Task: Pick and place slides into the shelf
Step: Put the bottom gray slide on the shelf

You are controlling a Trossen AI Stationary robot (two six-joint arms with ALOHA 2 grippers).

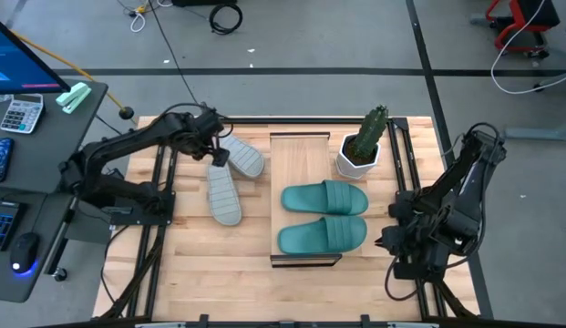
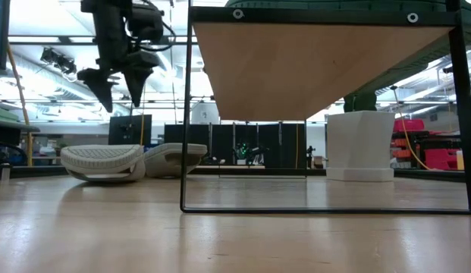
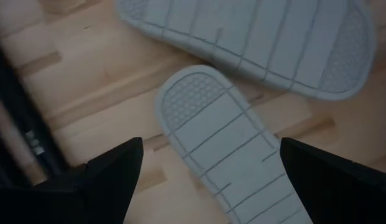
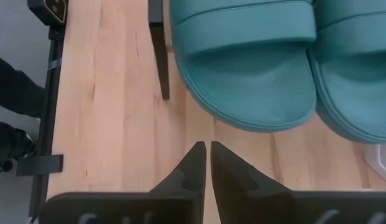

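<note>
Two light grey slides lie sole up on the wooden table, left of the shelf [image 1: 305, 146]: one [image 1: 224, 194] nearer, one [image 1: 245, 158] farther. My left gripper [image 1: 217, 157] hangs open above them, fingers pointing steeply down and clear of both in the low view [image 2: 117, 87]. In the left wrist view the nearer slide's ribbed end [image 3: 211, 124] shows between the fingers, with the other slide [image 3: 261, 37] beyond it. Two teal slides [image 1: 324, 198] [image 1: 322, 234] rest side by side on the shelf, straps up. My right gripper [image 4: 208, 165] is shut, right of the shelf.
A cactus in a white pot [image 1: 360, 150] stands by the shelf's far right corner. The shelf's thin dark legs [image 2: 186, 114] stand on the table. Black frame rails [image 1: 159, 228] run along the table's left and right sides. A side desk with a calculator [image 1: 21, 114] is at the left.
</note>
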